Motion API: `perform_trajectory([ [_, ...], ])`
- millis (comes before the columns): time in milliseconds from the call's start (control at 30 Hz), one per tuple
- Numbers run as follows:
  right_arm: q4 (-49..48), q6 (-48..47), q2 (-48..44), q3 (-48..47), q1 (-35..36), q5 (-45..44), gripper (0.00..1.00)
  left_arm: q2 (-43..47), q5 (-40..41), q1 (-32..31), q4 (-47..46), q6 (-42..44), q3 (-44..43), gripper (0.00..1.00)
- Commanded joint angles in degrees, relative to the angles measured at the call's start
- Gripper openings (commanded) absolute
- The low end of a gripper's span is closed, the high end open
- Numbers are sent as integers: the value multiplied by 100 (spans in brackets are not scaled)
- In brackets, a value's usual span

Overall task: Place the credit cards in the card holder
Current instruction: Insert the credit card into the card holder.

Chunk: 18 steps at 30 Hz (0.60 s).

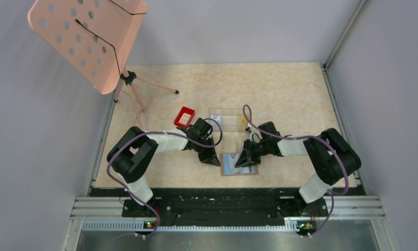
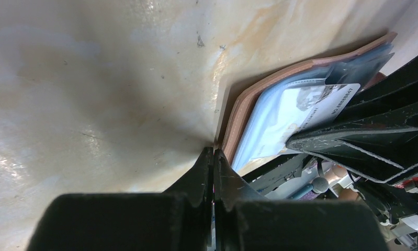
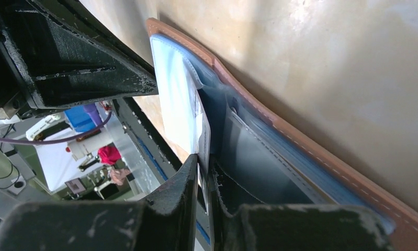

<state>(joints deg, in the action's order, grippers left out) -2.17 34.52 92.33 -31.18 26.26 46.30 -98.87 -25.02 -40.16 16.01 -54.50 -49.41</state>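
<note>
The card holder (image 1: 230,168) lies open on the table near the front, tan rim and blue lining up. My right gripper (image 1: 247,160) is barely open around a pale whitish-blue credit card (image 3: 178,104), held on edge over the blue lining (image 3: 259,157) of the card holder (image 3: 322,157). The card (image 2: 301,112) also shows in the left wrist view, lying over the card holder (image 2: 239,112). My left gripper (image 2: 213,152) is shut, its tips down on the table at the card holder's left edge. A yellow-orange card (image 1: 242,121) lies in the clear box.
A clear plastic box (image 1: 223,119) stands behind the card holder, a small red tray (image 1: 184,116) to its left. A pink perforated stand (image 1: 86,36) on a tripod is at the back left. Grey walls close in the table on three sides.
</note>
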Motion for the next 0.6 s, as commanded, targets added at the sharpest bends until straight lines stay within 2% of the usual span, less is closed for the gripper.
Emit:
perform_trajectory([
  [0, 194, -104, 41, -315, 222, -225, 10, -129, 381, -115, -54, -46, 44, 0],
  [267, 1190, -270, -120, -774, 385, -717, 15, -77, 455, -115, -30, -84, 53, 0],
  [567, 2463, -551, -541, -1307, 490, -1386, 38, -62, 503, -115, 16, -96, 4, 0],
])
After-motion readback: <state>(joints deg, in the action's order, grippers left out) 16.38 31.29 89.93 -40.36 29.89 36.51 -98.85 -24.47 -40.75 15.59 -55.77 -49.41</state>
